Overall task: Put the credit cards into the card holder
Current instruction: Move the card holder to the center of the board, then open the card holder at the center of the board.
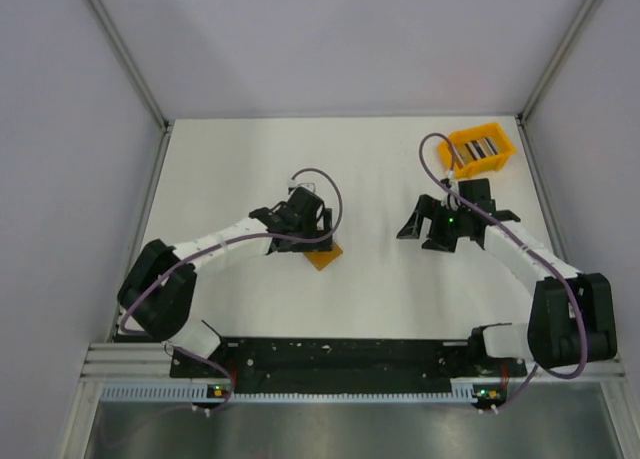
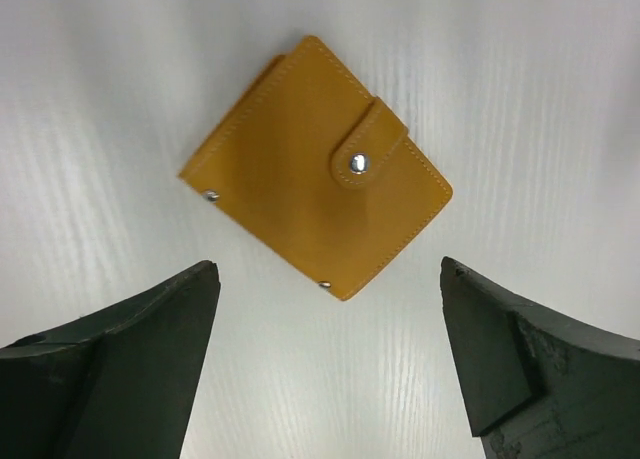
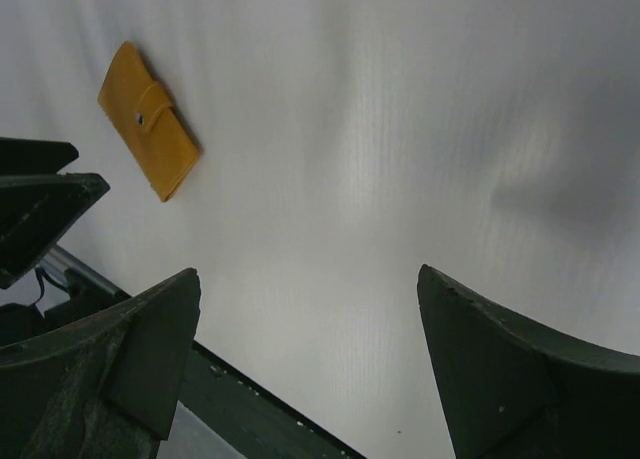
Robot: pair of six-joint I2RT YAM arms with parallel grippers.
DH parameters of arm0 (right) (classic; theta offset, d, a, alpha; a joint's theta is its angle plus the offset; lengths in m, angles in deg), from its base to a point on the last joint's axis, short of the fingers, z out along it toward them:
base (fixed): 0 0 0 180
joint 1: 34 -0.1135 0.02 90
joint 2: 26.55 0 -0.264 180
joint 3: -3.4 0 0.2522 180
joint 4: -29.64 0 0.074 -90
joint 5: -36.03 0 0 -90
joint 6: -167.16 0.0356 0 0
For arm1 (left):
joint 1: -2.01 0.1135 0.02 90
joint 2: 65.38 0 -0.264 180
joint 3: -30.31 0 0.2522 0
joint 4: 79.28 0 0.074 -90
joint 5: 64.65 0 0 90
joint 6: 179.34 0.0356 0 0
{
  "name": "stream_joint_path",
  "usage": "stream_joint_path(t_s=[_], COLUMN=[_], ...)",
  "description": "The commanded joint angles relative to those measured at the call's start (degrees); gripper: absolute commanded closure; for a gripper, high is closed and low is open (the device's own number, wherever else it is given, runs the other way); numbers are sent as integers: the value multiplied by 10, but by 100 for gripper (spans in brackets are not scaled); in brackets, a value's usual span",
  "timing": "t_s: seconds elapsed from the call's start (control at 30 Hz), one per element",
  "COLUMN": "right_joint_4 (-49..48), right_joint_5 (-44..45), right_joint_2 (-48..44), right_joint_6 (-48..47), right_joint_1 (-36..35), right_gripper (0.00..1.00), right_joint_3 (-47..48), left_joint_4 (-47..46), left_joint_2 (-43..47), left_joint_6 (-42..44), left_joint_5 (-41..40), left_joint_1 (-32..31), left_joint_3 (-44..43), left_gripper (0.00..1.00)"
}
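Observation:
The card holder point(image 1: 324, 254) is a mustard-orange wallet, lying closed and flat on the table with its clasp tab snapped. It fills the middle of the left wrist view point(image 2: 315, 169) and shows small at the upper left of the right wrist view point(image 3: 148, 121). My left gripper point(image 1: 298, 217) hovers just above it, open and empty point(image 2: 328, 279). The credit cards point(image 1: 481, 147) stand as a black, white and grey striped row in the orange bin at the back right. My right gripper point(image 1: 428, 222) is open and empty point(image 3: 308, 279), over bare table near the bin's front.
The bright orange plastic bin point(image 1: 503, 159) sits at the table's far right corner. Grey walls enclose the white table point(image 1: 370, 179) on three sides. The black rail point(image 1: 340, 354) with the arm bases runs along the near edge.

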Motion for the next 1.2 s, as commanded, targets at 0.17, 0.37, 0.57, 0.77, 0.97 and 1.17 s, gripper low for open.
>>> stream_joint_path(t_s=[0.17,0.37,0.57,0.77,0.97,1.17], right_joint_4=[-77,-116,-144,-225,-300,-334], right_joint_5=[-39,-55,-69,-106,-125,-119], right_joint_2=[146,244,309,337,361,361], right_joint_6=[28,51,56,56,77,90], right_joint_1=[-136,-202,-220,-227,-246,-272], right_gripper=[35,43,48,50,63,69], right_joint_3=[105,174,210,172,126,89], left_joint_4=[21,-10,-38,-67,-96,-93], left_joint_2=[92,95,78,51,27,5], left_joint_6=[-75,-91,-98,-80,-70,-47], left_joint_5=[-77,-3,35,86,105,105], left_joint_1=[42,69,72,76,78,81], left_joint_3=[54,103,119,113,116,103], left_gripper=[8,22,30,34,43,51])
